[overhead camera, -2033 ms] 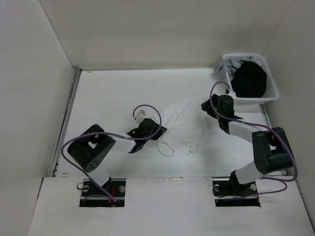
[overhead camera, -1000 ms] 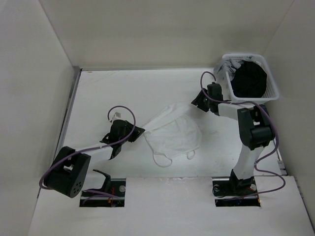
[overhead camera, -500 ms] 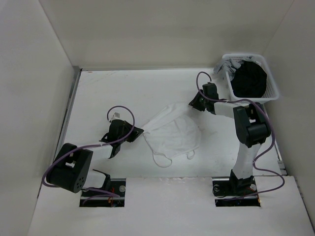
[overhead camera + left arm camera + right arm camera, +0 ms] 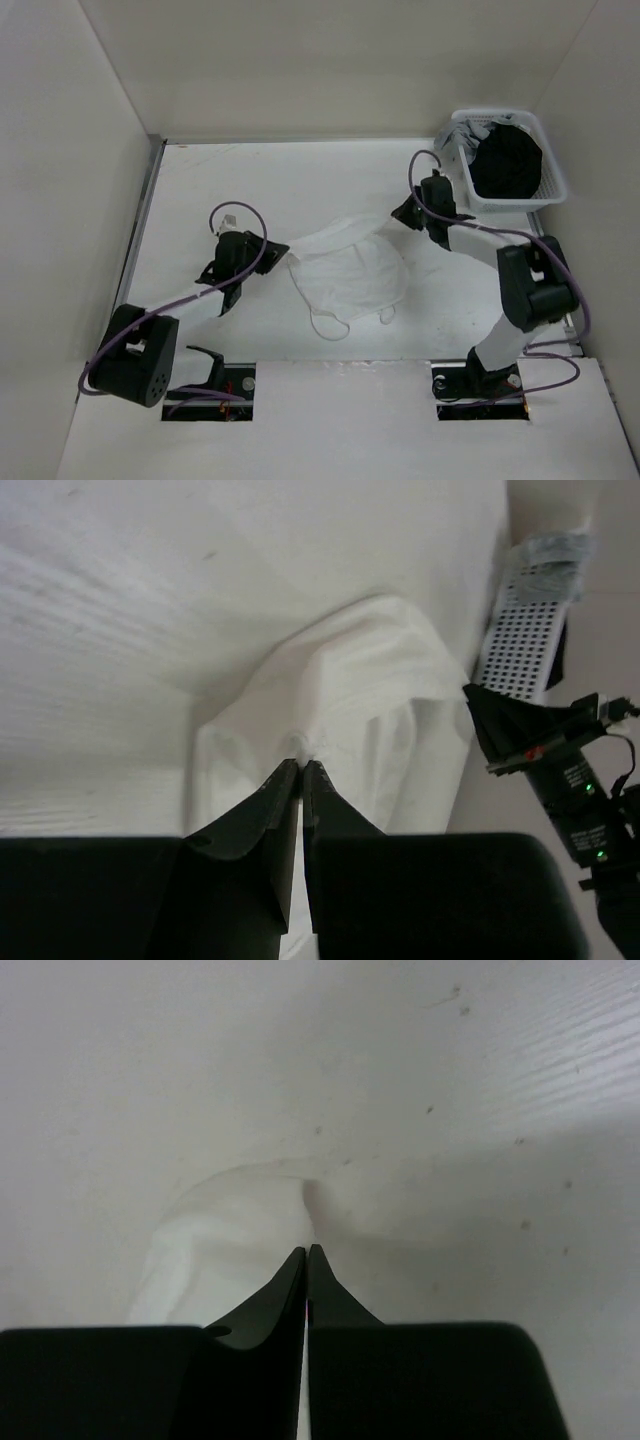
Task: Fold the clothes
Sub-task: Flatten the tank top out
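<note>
A thin white garment (image 4: 352, 268), nearly the same colour as the white desk (image 4: 220, 180), lies a little right of the desk's middle, between the two arms. Its main body spreads in a rounded, rumpled shape, and its far edge is drawn into a narrow band running from left to far right. Thin white strings (image 4: 330, 325) curl out from its near edge onto the desk. At the left end of that band, the left pincer (image 4: 274, 254) is closed on the garment. The left wrist view shows its dark fingertips (image 4: 290, 780) pressed together on a small peak of fabric (image 4: 350, 700). At the band's far right end, the right pincer (image 4: 404, 214) is also closed. The right wrist view shows its fingertips (image 4: 300, 1265) meeting on a raised fold at the garment's edge (image 4: 240, 1220). In the far right corner, beyond the right arm, stands a white perforated basket (image 4: 555, 187). It holds a black garment (image 4: 505, 160), and a grey cloth (image 4: 447, 137) hangs over its left rim.
</note>
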